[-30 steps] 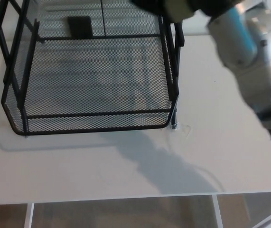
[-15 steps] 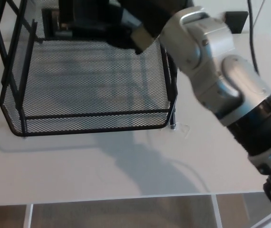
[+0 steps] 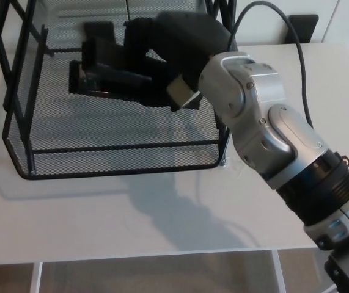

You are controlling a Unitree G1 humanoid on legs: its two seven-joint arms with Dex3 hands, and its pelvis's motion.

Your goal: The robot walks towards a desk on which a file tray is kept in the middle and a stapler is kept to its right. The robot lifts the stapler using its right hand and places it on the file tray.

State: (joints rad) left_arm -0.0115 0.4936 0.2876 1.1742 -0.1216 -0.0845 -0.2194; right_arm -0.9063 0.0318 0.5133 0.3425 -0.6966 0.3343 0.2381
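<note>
The black wire-mesh file tray (image 3: pixel 119 160) stands on the white desk, filling the upper left of the head view. My right hand (image 3: pixel 156 58) reaches in over the tray from the right, its black fingers shut on the dark stapler (image 3: pixel 91 78). The stapler is held level just above the mesh floor of the tray, pointing left; whether it touches the mesh I cannot tell. My silver right forearm (image 3: pixel 266 128) crosses the tray's right side. My left hand does not show.
The white desk (image 3: pixel 162 226) ends in a front edge near the bottom of the picture, floor showing below it. A black cable (image 3: pixel 302 73) loops over my right arm. A dark object (image 3: pixel 302 27) sits at the desk's far right edge.
My right arm has swung down and leftwards over the tray, lowering the stapler closer to the mesh floor. The tray has stayed where it was.
</note>
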